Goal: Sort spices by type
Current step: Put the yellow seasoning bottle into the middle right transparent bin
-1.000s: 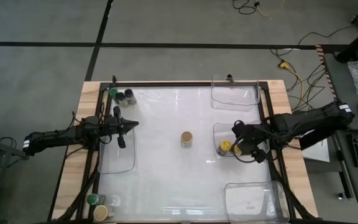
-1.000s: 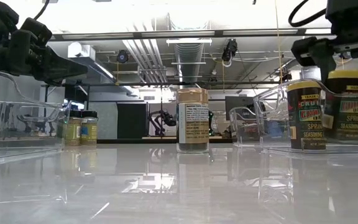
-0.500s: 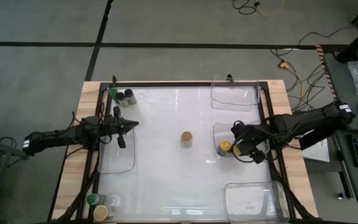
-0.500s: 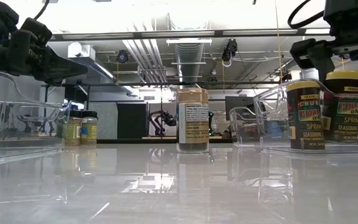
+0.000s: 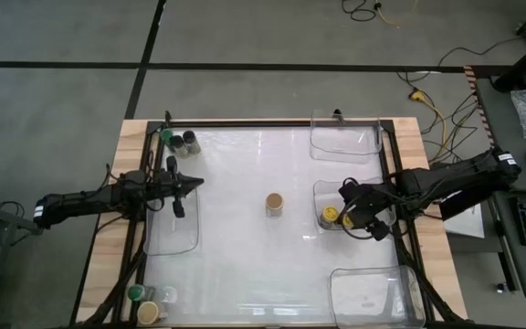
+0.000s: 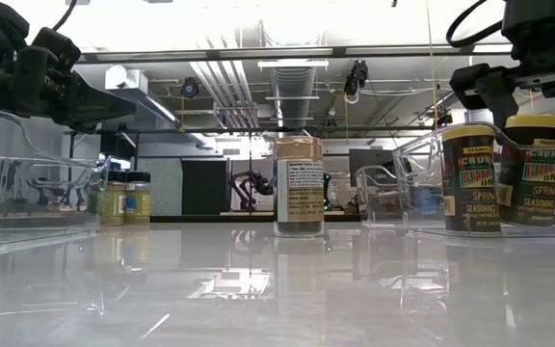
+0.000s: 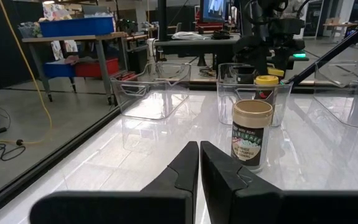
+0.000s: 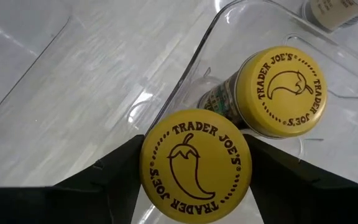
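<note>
Spice jars sit in several groups on the white table (image 5: 245, 265). Two yellow-lidded jars (image 8: 283, 92) stand side by side in the clear bin (image 5: 331, 194) at the middle of the right edge. The right tool (image 5: 354, 216) hangs directly over one of them (image 8: 196, 163), its dark fingers (image 8: 107, 176) spread to either side of the lid, gripping it; the jar rests on the bin floor. A tan-lidded jar (image 5: 275, 203) stands alone at the table's centre. A green-lidded and two black-lidded jars (image 5: 178, 141) stand together at the far left corner, and more jars (image 5: 145, 304), one green-lidded and one tan-lidded, cluster at the near left corner. The left tool (image 5: 190, 183) hovers above an empty bin (image 5: 170, 239) on the left side, fingers pressed together on nothing, pointing toward the centre jar.
</note>
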`<state>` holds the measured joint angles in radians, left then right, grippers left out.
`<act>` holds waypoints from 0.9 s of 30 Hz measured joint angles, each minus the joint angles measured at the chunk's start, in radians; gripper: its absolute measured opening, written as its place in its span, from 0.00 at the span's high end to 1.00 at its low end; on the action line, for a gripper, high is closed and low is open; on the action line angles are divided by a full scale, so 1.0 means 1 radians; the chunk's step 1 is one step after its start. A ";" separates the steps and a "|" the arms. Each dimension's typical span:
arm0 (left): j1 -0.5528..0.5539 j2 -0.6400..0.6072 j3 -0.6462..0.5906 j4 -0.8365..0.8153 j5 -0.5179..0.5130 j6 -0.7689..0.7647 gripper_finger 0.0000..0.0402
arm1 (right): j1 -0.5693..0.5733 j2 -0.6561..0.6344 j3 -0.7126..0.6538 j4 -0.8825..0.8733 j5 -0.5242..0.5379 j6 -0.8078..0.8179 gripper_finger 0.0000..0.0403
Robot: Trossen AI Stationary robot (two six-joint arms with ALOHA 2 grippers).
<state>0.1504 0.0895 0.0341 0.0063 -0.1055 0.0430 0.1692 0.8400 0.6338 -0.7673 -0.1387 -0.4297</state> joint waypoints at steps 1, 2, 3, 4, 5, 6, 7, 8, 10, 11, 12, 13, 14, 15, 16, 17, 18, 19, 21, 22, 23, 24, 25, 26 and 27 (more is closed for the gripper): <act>0.000 0.000 0.000 0.000 0.000 0.000 1.00 | 0.000 0.001 0.000 0.001 0.000 0.000 0.38; 0.000 0.000 0.000 0.000 0.000 0.000 1.00 | 0.000 0.001 0.000 0.003 0.000 0.000 0.38; 0.000 0.000 0.000 0.000 0.000 0.000 1.00 | 0.000 0.001 0.000 0.004 0.000 0.000 0.38; 0.000 0.000 0.000 0.000 0.000 0.000 1.00 | 0.000 0.001 0.000 0.005 0.000 0.000 0.38; 0.000 0.000 0.000 0.000 0.000 0.000 1.00 | 0.000 0.001 0.000 0.009 0.000 0.000 0.39; 0.000 0.000 0.000 0.000 0.000 0.000 1.00 | 0.000 0.001 0.000 0.012 0.000 0.000 0.39; 0.000 0.000 0.000 0.000 0.000 0.000 1.00 | 0.000 0.001 0.000 0.013 0.000 0.000 0.40; 0.000 0.000 0.000 0.000 0.000 0.000 1.00 | 0.000 0.001 0.000 0.013 0.000 0.001 0.40; 0.000 0.000 0.000 0.000 0.000 0.000 1.00 | 0.000 0.001 -0.001 0.013 0.000 0.002 0.40; 0.000 0.000 0.000 0.000 0.000 0.000 1.00 | 0.000 0.001 -0.002 0.014 0.000 0.002 0.40; 0.000 0.000 0.000 0.000 0.000 0.000 1.00 | 0.000 0.001 -0.002 0.014 0.000 0.002 0.39; 0.000 0.000 0.000 0.000 0.000 0.000 1.00 | 0.000 0.001 -0.002 0.014 0.000 0.002 0.38; 0.000 0.000 0.000 0.000 0.000 0.000 1.00 | 0.000 0.001 -0.002 0.014 0.000 0.002 0.38; 0.000 0.000 0.000 0.000 0.000 0.000 1.00 | 0.000 0.001 -0.002 0.015 0.000 0.002 0.37; 0.000 0.000 0.000 0.000 0.000 0.000 1.00 | 0.000 0.001 -0.002 0.016 0.000 0.002 0.36; 0.000 0.000 0.000 0.000 0.000 0.000 1.00 | 0.000 0.001 -0.002 0.017 0.001 0.002 0.36; 0.000 0.000 0.000 0.000 0.000 0.000 1.00 | 0.000 0.001 -0.002 0.019 0.001 0.002 0.35; 0.000 0.000 0.000 0.000 0.000 0.000 1.00 | 0.000 0.001 -0.002 0.019 0.001 0.003 0.35; 0.000 0.000 0.000 0.000 0.000 0.000 1.00 | 0.000 0.001 -0.002 0.019 0.001 0.003 0.35; 0.000 0.000 0.000 0.000 0.000 0.000 1.00 | 0.000 0.001 -0.002 0.019 0.001 0.003 0.35; 0.000 0.000 0.000 0.000 0.000 0.000 1.00 | 0.000 0.001 -0.002 0.019 0.001 0.003 0.36; 0.000 0.000 0.000 0.000 0.000 0.000 1.00 | 0.000 0.001 -0.002 0.019 0.001 0.003 0.36; 0.000 0.000 0.000 0.000 0.000 0.000 1.00 | 0.000 0.001 -0.002 0.019 0.001 0.003 0.37; 0.000 0.000 0.000 0.000 0.000 0.000 1.00 | 0.000 0.001 -0.002 0.019 0.001 0.003 0.37; 0.000 0.000 0.000 0.000 0.000 0.000 1.00 | 0.000 0.001 -0.002 0.019 0.002 0.003 0.38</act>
<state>0.1505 0.0895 0.0341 0.0063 -0.1055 0.0431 0.1692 0.8413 0.6319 -0.7483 -0.1371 -0.4267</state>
